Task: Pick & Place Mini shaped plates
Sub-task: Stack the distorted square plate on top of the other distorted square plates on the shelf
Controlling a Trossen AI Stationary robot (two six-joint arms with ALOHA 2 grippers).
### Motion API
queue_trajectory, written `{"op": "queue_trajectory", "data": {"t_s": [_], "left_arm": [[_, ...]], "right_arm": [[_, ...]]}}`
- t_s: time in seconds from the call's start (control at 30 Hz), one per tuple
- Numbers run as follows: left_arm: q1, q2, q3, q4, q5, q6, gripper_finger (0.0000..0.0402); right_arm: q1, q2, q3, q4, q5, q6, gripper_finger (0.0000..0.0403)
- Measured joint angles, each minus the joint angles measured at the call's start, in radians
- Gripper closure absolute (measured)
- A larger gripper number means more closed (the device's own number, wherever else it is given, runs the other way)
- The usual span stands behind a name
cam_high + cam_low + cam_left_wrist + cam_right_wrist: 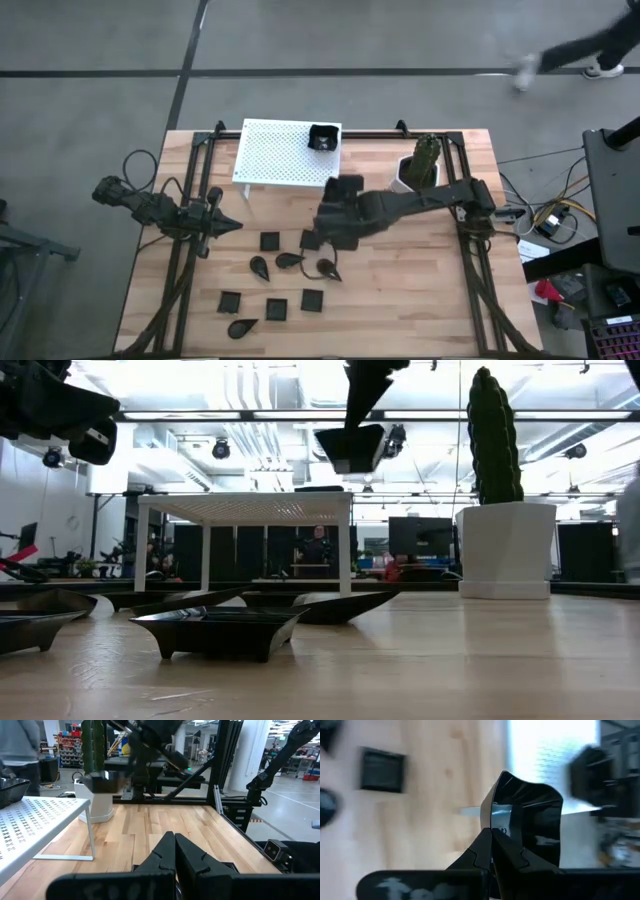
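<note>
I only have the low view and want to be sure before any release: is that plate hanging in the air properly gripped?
Observer: Yes, the right hand is shut on the rim of a raised-rim square plate.
Operator: Anything on the rack top?
Observer: One black plate sits in a corner of the white rack.
Operator: And the other arm?
Observer: The left hand is shut, at the table's left side.
</note>
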Motion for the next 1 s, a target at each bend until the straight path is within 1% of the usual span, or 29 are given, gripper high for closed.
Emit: {"op": "queue_trajectory", "data": {"t_s": [0.13,0.33,0.47,0.67,0.73,0.87,1.0], "left_arm": [[0.000,0.000,0.000,0.000,0.000,0.000,0.0401],[0.000,0.000,0.000,0.000,0.000,0.000,0.0401],[0.000,0.000,0.000,0.000,0.000,0.000,0.0401],[0.000,0.000,0.000,0.000,0.000,0.000,0.0401],[0.000,0.000,0.000,0.000,0.000,0.000,0.0401],[0.000,0.000,0.000,0.000,0.000,0.000,0.0401],[0.000,0.000,0.000,0.000,0.000,0.000,0.0401]], "right_arm": [[-0.046,0.000,0.030,-0.006,0.081,-0.116,0.0394],[-0.140,0.000,0.068,-0.003,0.080,-0.216,0.0394],[-0.205,0.000,0.078,0.062,0.081,-0.316,0.0394],[-0.278,0.001,0.072,0.176,0.072,-0.456,0.0394],[-0.298,0.002,0.072,0.210,0.061,-0.478,0.0394],[-0.332,0.002,0.070,0.290,-0.014,-0.496,0.0394],[-0.351,0.002,0.057,0.342,-0.020,-0.547,0.0394]]}}
